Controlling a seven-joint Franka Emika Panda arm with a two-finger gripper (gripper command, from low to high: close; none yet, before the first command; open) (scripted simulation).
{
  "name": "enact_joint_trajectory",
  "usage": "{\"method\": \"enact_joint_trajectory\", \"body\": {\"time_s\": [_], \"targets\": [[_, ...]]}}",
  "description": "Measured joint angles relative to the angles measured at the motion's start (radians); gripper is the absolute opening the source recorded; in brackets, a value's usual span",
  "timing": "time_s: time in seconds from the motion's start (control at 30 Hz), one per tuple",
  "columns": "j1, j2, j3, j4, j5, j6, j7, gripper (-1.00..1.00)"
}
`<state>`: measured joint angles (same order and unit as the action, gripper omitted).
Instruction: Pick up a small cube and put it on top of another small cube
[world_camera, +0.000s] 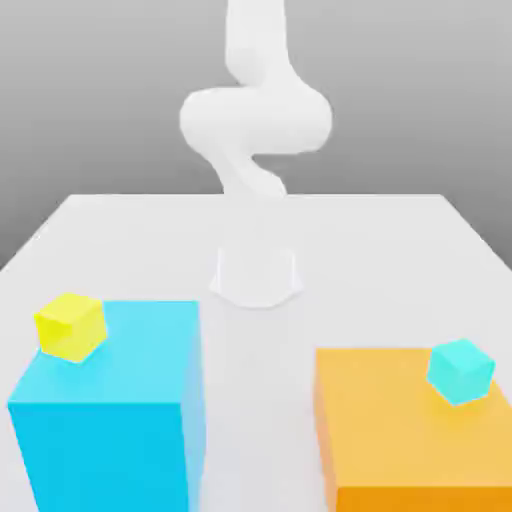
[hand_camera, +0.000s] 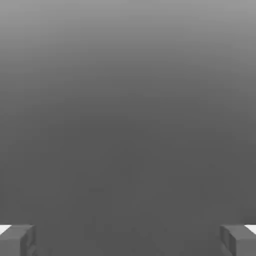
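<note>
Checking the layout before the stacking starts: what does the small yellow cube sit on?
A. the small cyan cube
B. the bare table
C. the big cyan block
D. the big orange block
C: the small yellow cube rests on a top corner of the big cyan block.

My arm rises white from round base at far middle of table in exterior view, folding back on itself in thick S-bend, upper part running out past top edge. My gripper spread wide in hand view: two grey fingertips stand far apart at opposite corners, nothing between them, nothing held.
</note>
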<state>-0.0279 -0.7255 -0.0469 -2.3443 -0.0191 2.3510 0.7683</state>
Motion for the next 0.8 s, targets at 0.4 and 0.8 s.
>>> {"method": "enact_joint_trajectory", "body": {"time_s": [0.4,0.8], "targets": [[-0.195,0.425,-0.366,-0.285,-0.084,0.316,-0.265,0.0],[-0.207,0.871,-0.301,-0.427,0.224,0.557,-0.642,0.0]]}}
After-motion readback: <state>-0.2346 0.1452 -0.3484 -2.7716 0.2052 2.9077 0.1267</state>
